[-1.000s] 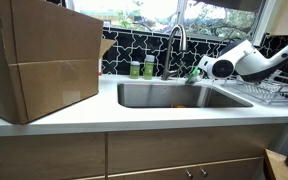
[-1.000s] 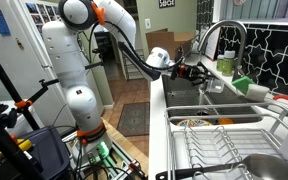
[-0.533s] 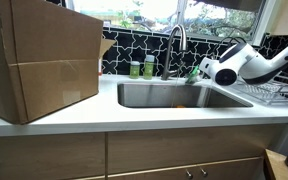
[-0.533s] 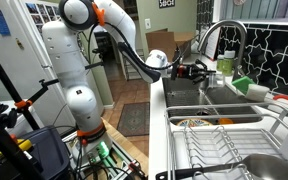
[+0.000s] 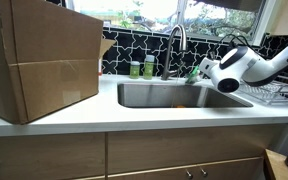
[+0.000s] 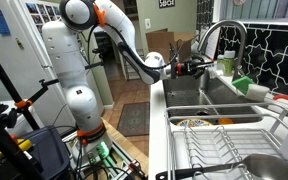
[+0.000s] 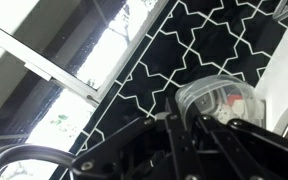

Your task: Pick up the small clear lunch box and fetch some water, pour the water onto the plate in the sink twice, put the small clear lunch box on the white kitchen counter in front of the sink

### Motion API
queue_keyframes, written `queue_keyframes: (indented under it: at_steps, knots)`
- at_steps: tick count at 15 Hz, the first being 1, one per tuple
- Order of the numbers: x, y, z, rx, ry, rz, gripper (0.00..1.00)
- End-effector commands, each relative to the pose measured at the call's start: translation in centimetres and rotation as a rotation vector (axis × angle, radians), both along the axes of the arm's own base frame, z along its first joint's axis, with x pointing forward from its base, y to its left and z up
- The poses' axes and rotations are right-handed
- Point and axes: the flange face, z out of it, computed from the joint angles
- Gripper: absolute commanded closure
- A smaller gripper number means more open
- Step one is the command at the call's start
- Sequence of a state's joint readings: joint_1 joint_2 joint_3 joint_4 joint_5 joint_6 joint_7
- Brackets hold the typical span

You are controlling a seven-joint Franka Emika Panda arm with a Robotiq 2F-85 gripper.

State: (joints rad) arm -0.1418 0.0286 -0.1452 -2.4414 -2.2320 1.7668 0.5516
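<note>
In gripper (image 7: 188, 121), small clear lunch box (image 7: 224, 98)

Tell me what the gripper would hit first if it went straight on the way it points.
Beyond the small clear lunch box that the gripper seems to hold, probably the black tiled backsplash behind the sink, close to the tap; depth is unclear, so the tap might come first.

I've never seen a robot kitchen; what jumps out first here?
A big cardboard box stands on the counter beside the sink. A white arm reaches over that sink toward the tap. In the wrist view its fingers hold a clear tub against black tiles.
</note>
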Motion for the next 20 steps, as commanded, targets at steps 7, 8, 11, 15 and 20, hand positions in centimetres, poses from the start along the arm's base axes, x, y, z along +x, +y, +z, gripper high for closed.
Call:
queue_keyframes:
  at_steps: [7, 8, 11, 15, 20]
  knots:
    - [-1.7, 1.1, 1.6, 0.265, 0.027, -0.017, 0.97]
    - [-2.0, 1.1, 2.6, 0.319, 0.039, -0.004, 0.97]
    - [-2.5, 1.1, 5.7, 0.478, 0.085, 0.030, 0.97]
    - [-2.6, 1.9, 7.3, 0.662, 0.188, -0.022, 0.97]
    - [-1.9, 3.9, 6.6, 0.880, 0.331, -0.109, 0.97]
